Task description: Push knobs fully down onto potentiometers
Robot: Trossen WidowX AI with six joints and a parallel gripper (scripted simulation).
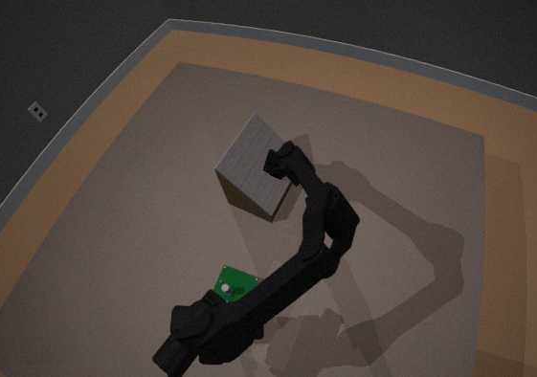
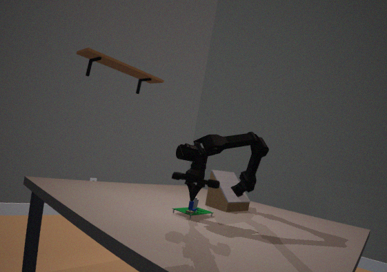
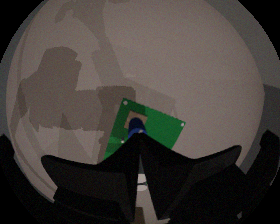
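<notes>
Wrist view: your gripper [image 1: 211,298] [image 2: 192,200] [image 3: 139,137] is pressed together, nothing pinched, over the blue knob [image 2: 191,206] [image 3: 136,129] on the board [image 1: 244,283] [image 2: 201,211] [image 3: 163,129]. Probably slick, stiff knob, fragile mount; press its top centre, straight down.

Black arm [image 1: 278,292] [image 2: 236,141], bent up and over the desk [image 1: 134,191] [image 2: 114,200] [image 3: 191,60]. End effector [image 2: 192,200] [image 3: 139,137] shut, tips down, right at the top of a blue knob [image 2: 191,206] [image 3: 136,126]. Pale knob [image 2: 196,205] close beside the blue one. Green board [image 1: 242,274] [image 2: 201,210] [image 3: 163,132] under both, flat, up on little legs [image 2: 190,217]. Behind the board, a big block [image 1: 249,163] [image 2: 217,198] with a sloped top. High on the gray wall [image 2: 141,138], a brown shelf [image 2: 121,67] on two black hooks [image 2: 88,68]. Orange floor [image 1: 349,67] [image 2: 72,245] below. Dark shadows on the desk.
</notes>
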